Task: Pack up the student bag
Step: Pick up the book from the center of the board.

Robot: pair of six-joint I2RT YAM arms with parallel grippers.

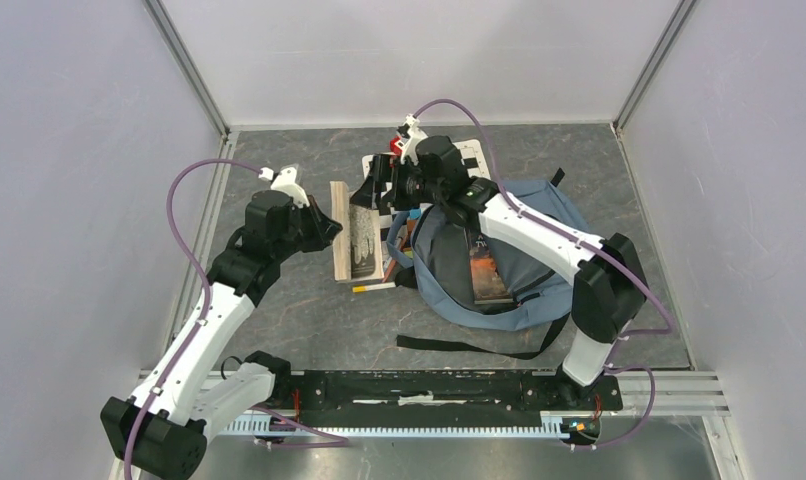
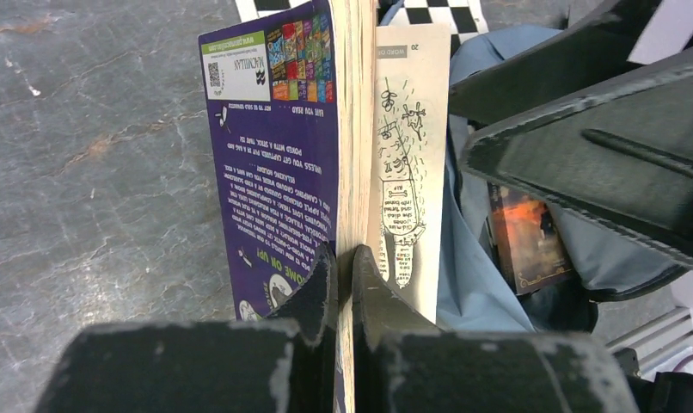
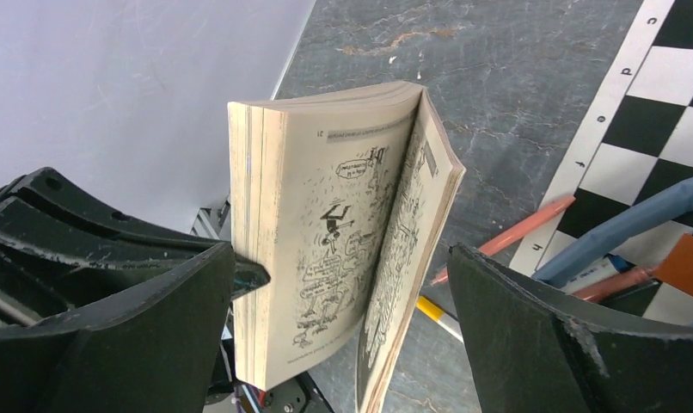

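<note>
Clamping the paperback (image 2: 279, 155), left end effector (image 2: 345, 284) is steadying it upright; gaping, empty right end effector (image 3: 343, 267) should be enclosing all pages.

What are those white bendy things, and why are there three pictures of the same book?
The white things are two robot arms bolted to a table. One picture looks down from a camera above them. The other two come from little cameras on each arm's wrist, so you see the black fingers up close. The left end effector is shut on a paperback book, holding it upright with some pages fanned open. The right end effector is wide open, facing those pages and gripping nothing. Beside the book lies the student bag, blue-grey and unzipped, with another book already inside. A chessboard mat and a few pens lie near it.
</note>
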